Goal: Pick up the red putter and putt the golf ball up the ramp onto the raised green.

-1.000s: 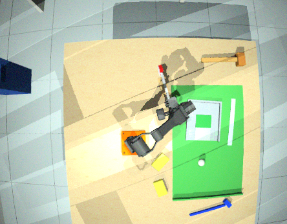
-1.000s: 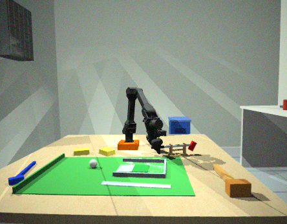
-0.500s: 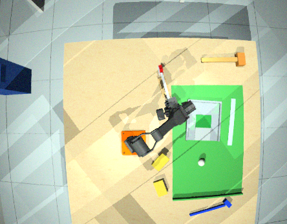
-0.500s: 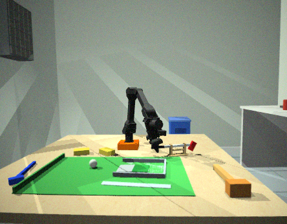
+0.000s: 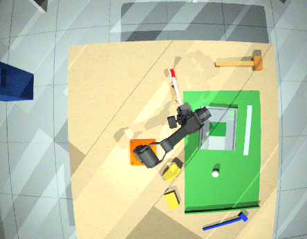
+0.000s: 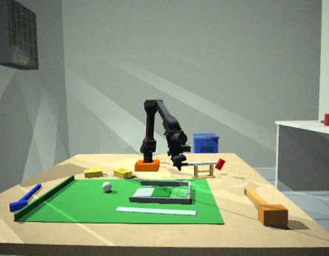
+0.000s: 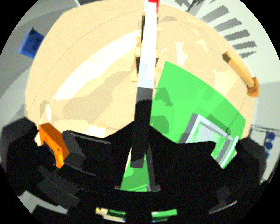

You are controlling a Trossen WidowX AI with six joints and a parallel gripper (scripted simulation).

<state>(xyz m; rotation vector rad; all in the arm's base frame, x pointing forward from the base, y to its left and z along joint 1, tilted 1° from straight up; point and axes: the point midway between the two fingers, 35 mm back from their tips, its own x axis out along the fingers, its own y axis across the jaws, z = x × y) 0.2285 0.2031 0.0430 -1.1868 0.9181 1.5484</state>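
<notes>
The red putter has a red head [image 5: 172, 73] [image 6: 220, 164], a white shaft [image 5: 177, 91] [image 6: 203, 163] [image 7: 147, 60] and a black grip [image 7: 142, 107]. Its shaft lies level over a small wooden stand [image 6: 204, 171]. My gripper [image 5: 182, 108] [image 6: 179, 165] [image 7: 139, 124] is shut on the black grip, with the head pointing away from it. The white golf ball [image 5: 215, 173] [image 6: 107, 187] rests on the green mat [image 5: 202, 193] [image 6: 75, 207] [image 7: 166, 90]. A grey-walled frame [image 5: 235, 129] [image 6: 161, 200] holds the pale ramp [image 5: 216, 143] [image 6: 142, 192] on its ball side and green surfaces beyond.
A white strip [image 5: 247, 129] [image 6: 155, 211] lies beside the frame. A low green wall [image 5: 222, 209] edges the mat. Two yellow blocks [image 5: 171, 173] [image 5: 172, 199] lie near the orange base [image 5: 133, 159]. A blue putter [image 5: 220, 224] and a wooden mallet [image 5: 234, 63] lie off the mat.
</notes>
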